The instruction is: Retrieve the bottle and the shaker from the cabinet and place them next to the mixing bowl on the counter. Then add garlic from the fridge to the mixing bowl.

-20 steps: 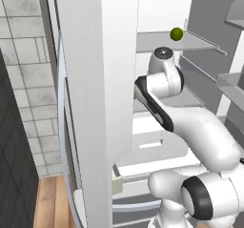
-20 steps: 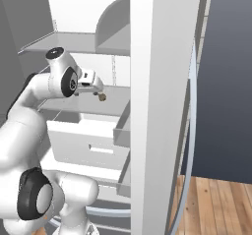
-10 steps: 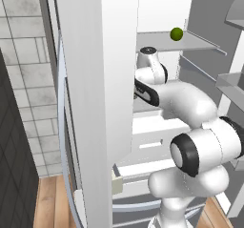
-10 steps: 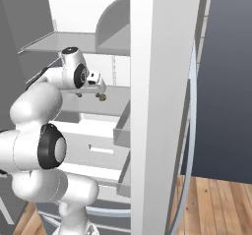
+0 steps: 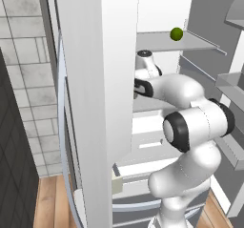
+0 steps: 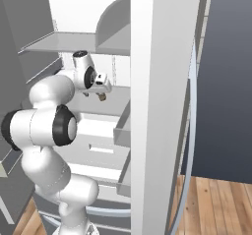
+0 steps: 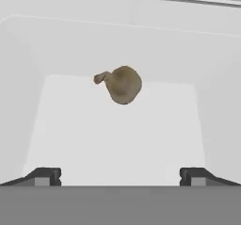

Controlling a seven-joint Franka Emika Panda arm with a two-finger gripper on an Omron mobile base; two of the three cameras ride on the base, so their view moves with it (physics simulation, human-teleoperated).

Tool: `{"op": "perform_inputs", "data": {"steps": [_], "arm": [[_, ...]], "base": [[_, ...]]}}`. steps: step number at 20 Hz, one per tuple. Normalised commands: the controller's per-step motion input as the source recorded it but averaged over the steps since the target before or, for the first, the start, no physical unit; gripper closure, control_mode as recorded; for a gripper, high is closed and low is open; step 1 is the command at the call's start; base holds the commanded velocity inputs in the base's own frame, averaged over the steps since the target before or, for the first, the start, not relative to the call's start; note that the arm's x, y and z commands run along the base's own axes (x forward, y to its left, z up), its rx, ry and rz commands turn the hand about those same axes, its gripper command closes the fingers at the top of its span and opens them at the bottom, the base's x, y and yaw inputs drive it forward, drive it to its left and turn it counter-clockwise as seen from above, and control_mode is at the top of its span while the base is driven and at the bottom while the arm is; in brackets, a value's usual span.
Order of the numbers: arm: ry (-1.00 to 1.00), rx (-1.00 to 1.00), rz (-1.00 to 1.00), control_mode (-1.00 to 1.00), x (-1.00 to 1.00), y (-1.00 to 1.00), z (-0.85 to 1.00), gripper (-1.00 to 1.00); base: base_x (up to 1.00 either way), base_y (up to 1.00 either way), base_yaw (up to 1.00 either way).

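A brown garlic bulb [image 7: 122, 84] with a short stem lies on the white floor of a fridge shelf, straight ahead of my gripper [image 7: 120, 174] and a short way off. Both dark fingertips [image 7: 44, 176] stand wide apart with nothing between them. From the right base view the gripper [image 6: 102, 87] hangs just above the garlic [image 6: 102, 97] inside the open fridge. In the left base view my wrist [image 5: 145, 62] reaches in behind the fridge door. The bottle, the shaker and the mixing bowl are out of view.
The open fridge door [image 5: 95, 79] stands close on the arm's left; the other door's edge [image 6: 157, 106] is on its right. A green lime [image 5: 176, 34] sits on the glass shelf above. White drawers [image 6: 98, 131] lie below the hand.
The arm has reached forward, with its elbow swinging up and toward the fridge. The hand has moved deeper into the fridge, toward the garlic. The jaws remain open.
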Motion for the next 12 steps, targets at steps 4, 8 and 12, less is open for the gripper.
{"op": "perform_inputs", "data": {"steps": [4, 8, 12], "arm": [[0.1, 0.03, 0.01, -1.0, 0.78, 0.0, -0.38, -1.0], [0.06, 0.06, 0.04, -1.0, 0.57, 0.0, -0.22, -1.0], [0.11, 0.02, 0.03, -1.0, 0.32, 0.0, 0.01, -1.0]], "base": [[0.0, 0.0, 0.0], [0.0, 0.0, 0.0], [0.0, 0.0, 0.0]]}}
